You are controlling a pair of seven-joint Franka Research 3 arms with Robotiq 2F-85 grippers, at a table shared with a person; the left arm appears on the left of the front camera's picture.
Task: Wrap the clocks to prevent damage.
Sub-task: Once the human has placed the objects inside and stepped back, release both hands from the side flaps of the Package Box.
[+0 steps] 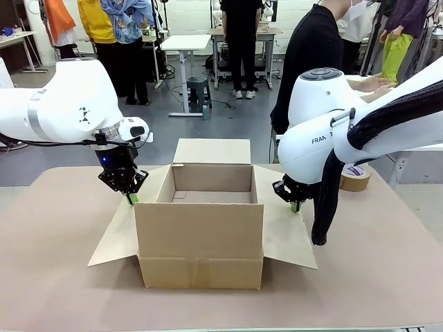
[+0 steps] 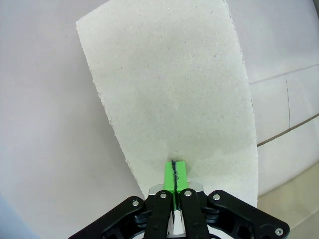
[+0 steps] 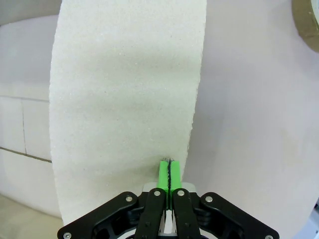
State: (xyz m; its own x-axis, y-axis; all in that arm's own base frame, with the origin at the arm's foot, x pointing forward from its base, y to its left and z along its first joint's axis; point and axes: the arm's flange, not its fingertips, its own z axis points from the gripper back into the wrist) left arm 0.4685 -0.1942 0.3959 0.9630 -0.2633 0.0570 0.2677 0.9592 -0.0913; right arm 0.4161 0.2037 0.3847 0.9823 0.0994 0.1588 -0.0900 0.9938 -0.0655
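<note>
The clocks cannot be placed: the near wall of the box (image 1: 201, 235) hides most of its floor, so whether a wrapped bundle lies inside is impossible to tell. The box stands open mid-desk (image 1: 55, 277), flaps spread. The left fingers (image 1: 131, 198) are clenched on nothing, tips down on the left flap (image 1: 118, 238). The right fingers (image 1: 295, 206), likewise clenched and empty, press the right flap (image 1: 287, 232). The step looks like pinning the flaps outward to keep the mouth wide. Even downward pressure near each flap's outer edge should do that without creasing the card or shifting the box. A tape roll (image 1: 355, 178) lies far right, partly behind the right arm.
</note>
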